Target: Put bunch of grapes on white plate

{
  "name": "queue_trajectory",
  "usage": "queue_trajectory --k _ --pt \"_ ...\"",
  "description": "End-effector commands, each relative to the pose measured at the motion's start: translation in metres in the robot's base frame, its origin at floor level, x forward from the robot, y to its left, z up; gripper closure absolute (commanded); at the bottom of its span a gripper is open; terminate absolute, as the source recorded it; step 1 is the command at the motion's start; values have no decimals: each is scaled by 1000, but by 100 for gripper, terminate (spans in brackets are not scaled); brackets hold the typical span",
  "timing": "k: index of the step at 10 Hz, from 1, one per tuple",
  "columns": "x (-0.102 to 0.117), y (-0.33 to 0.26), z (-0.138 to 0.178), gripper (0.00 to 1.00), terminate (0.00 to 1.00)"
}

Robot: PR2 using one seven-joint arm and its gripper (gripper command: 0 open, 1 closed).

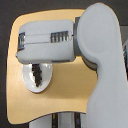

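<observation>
Dark flooring surrounds a tan wooden table [67,95] with rounded corners, seen from above. Across its upper half reaches the grey robot arm [97,50], entering from the exterior view's right, its forearm ending toward the exterior view's left. Below the forearm lies the white plate [45,82], partly covered by it. On the plate rests the bunch of grapes [37,75], dark and elongated. Whether the gripper [36,65] grasps the bunch cannot be told; its jaws are hidden.
</observation>
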Motion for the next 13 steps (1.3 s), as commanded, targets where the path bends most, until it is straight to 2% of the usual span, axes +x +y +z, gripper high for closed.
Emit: queue_trajectory --k 1,4,7,9,13 --pt "57 -34 79 0 0" --pt "70 -50 109 0 0" --pt "76 -75 115 0 0" --pt "77 -111 113 0 0" --pt "67 -223 102 0 0"
